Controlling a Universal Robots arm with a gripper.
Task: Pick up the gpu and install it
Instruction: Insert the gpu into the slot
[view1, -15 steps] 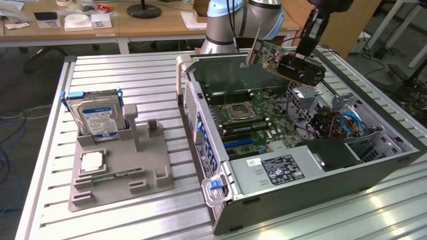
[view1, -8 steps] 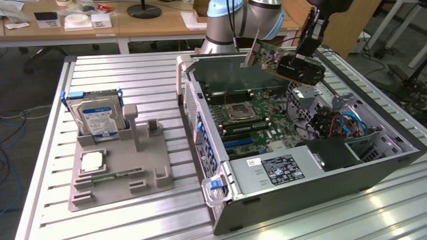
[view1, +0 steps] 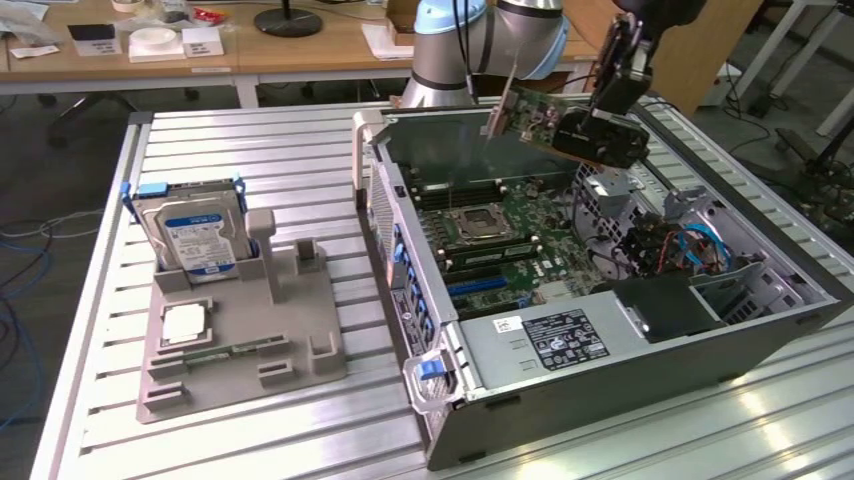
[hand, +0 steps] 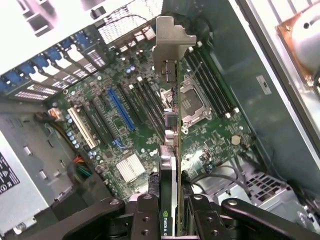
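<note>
The gpu (view1: 534, 118), a green card with a black cooler and a silver end bracket, hangs in the air over the back of the open computer case (view1: 801, 300). My gripper (view1: 571, 132) is shut on the card's end away from the bracket. In the wrist view the gpu (hand: 172, 145) is seen edge-on, its bracket (hand: 170, 42) pointing away from me, and my gripper (hand: 170, 222) clamps it from both sides. Below it lies the motherboard (hand: 130, 135) with a blue slot (hand: 120, 107) and black slots beside it.
The case lies on its side on the slatted aluminium table (view1: 267, 170), with a power supply (view1: 561, 340) at its front and cables (view1: 681, 250) on the exterior view's right. A grey fixture (view1: 247, 350) on the exterior view's left holds a hard drive (view1: 198, 238).
</note>
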